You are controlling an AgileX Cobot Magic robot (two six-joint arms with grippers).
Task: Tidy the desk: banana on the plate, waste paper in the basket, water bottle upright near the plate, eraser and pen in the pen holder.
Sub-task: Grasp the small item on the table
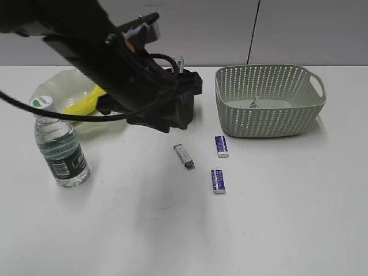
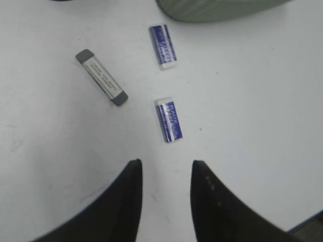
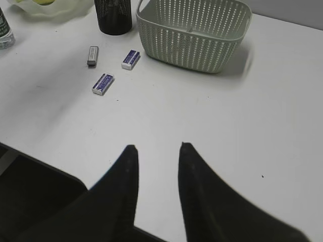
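Desk (image 1: 276,230) is a plain white top, pretty wide, with a pale grey panelled wall behind it and one dark seam running down near the basket.

Basket (image 1: 267,100) is the sage-green perforated one at the back right, and a small crumpled silvery scrap of waste paper (image 1: 254,103) sits inside it. Water bottle (image 1: 59,146) stands upright at the left, clear plastic, white cap with a green mark, dark green label, just in front of the plate (image 1: 57,86). That plate is translucent pale green with a wavy edge, and the banana (image 1: 86,102) lies on it, bright yellow, mostly hidden by the arm. Pen holder (image 3: 113,15) is black mesh, left of the basket.

Three small things lie loose in the middle: two white erasers with blue sleeves, one nearer the basket (image 1: 221,146) and one further forward (image 1: 218,180), plus a grey bar-shaped eraser (image 1: 183,156) to their left. All apart from each other.

Left gripper (image 2: 165,174) hovers above the desk near the erasers, fingers parted, nothing between them. Right gripper (image 3: 156,151) hangs over bare desk near the front edge, also parted and empty.
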